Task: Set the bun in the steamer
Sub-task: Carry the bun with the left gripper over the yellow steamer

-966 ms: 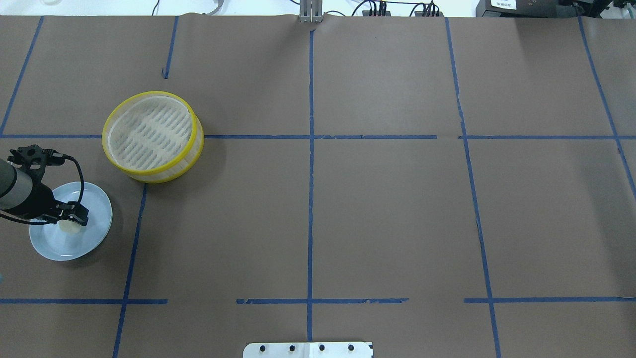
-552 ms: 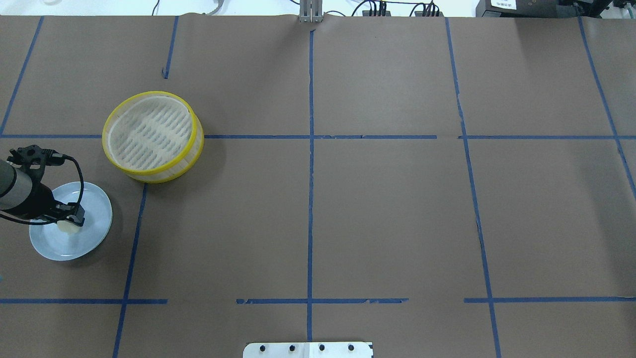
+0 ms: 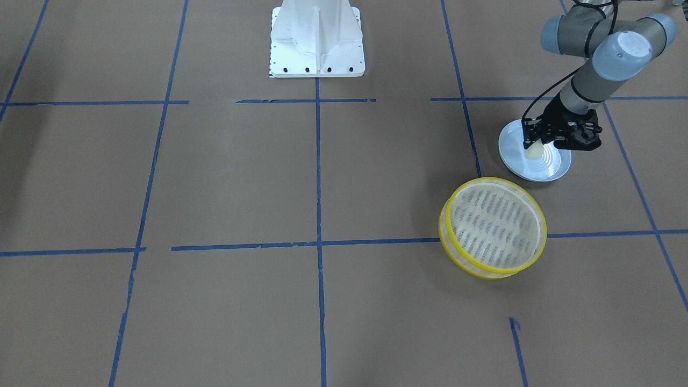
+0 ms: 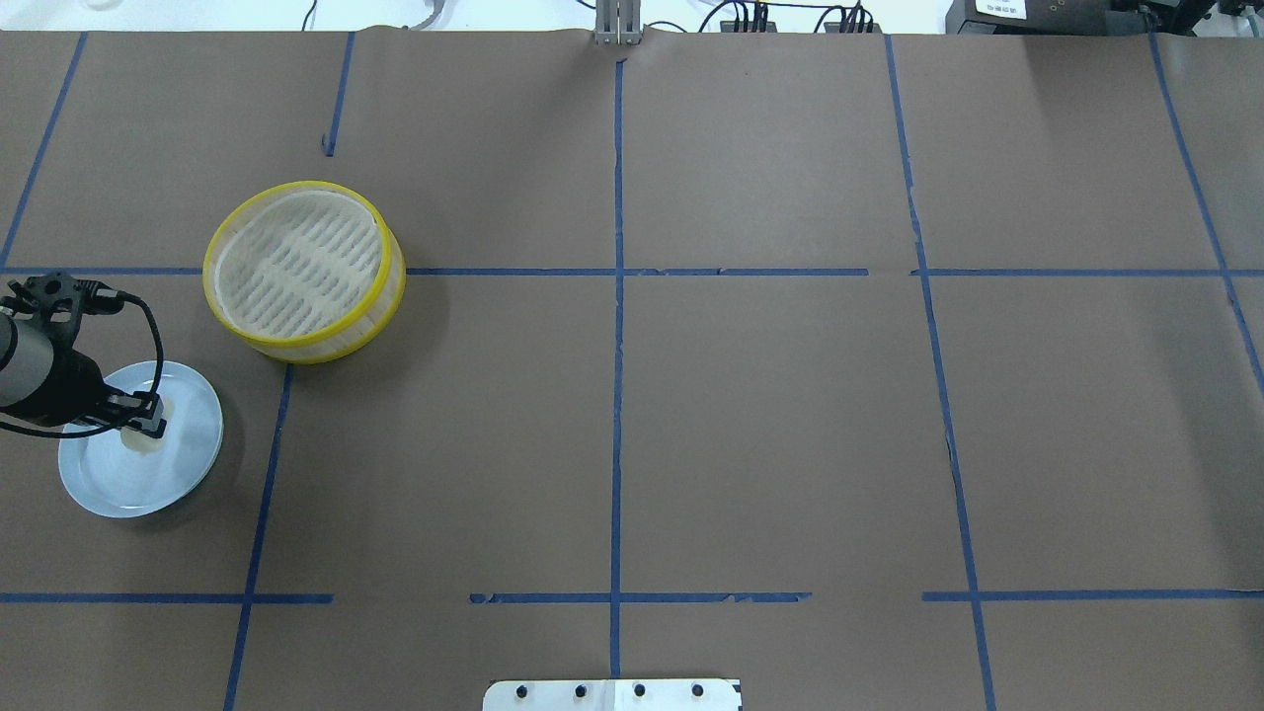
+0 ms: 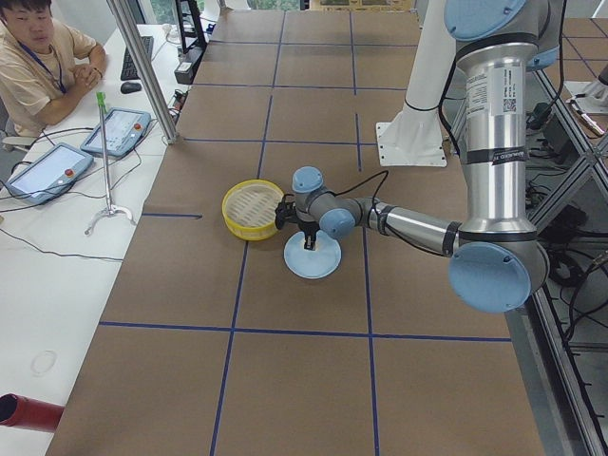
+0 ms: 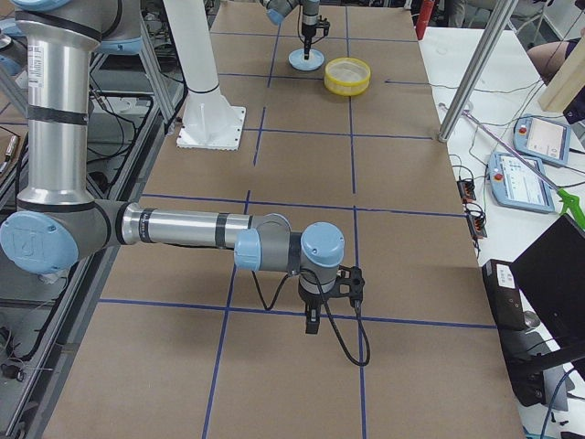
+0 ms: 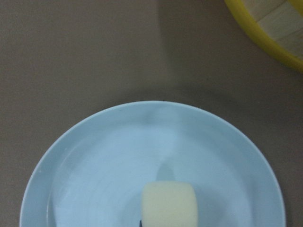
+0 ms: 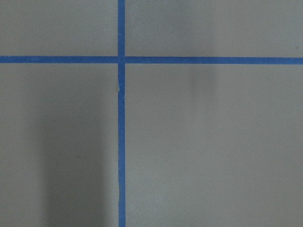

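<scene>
Left of plate (image 4: 118,484): left forearm (image 4: 30,373) low and level, wrist bent straight down. Over plate's middle: left gripper (image 4: 148,427) clenched on bun (image 7: 169,205). Right of plate and farther back: steamer (image 4: 296,262). Far from plate: right gripper (image 6: 312,325) pointing down, jaw state impossible to tell.

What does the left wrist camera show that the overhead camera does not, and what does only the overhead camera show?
Only the left wrist view: the bun close up, a smooth cream block low on the pale blue plate, with its shadow beside it. Only the overhead view: the left gripper over the plate, the whole steamer, empty, and the blue tape lines. Both: the plate, the bun and some of the steamer's yellow rim.
</scene>
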`<state>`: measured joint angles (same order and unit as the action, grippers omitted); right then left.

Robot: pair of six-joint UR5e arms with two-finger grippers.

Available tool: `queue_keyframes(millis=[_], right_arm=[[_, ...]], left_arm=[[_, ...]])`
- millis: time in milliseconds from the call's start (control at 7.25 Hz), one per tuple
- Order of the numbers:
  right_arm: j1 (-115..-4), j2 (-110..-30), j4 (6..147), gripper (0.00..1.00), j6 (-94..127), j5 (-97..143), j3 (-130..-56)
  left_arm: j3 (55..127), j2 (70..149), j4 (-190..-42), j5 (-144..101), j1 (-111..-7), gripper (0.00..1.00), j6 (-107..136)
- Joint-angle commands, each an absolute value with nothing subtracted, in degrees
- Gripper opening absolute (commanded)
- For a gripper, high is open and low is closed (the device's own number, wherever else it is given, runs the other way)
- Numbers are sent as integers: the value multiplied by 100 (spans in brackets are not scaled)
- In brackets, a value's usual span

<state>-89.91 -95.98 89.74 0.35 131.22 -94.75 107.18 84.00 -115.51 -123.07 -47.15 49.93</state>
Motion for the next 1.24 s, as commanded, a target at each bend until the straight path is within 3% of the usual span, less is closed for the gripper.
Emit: queue_keyframes(millis=[0, 276, 552, 1103], right_arm=[[-8991, -9598, 8974, 100, 35, 13122, -9475], [-8991, -9598, 8974, 100, 35, 13122, -9475], [-8991, -9598, 8974, 100, 35, 13122, -9475], [-8991, -9598, 8974, 100, 35, 13122, -9475]], left_arm=[[11337, 8628, -10920, -12559, -5313, 31, 5080], [11181, 9941, -9747, -12542, -5396, 31, 5106], [10025, 11185, -9158, -12472, -5379, 32, 5098], [8958, 11276, -10043, -12366, -5090, 34, 5054]])
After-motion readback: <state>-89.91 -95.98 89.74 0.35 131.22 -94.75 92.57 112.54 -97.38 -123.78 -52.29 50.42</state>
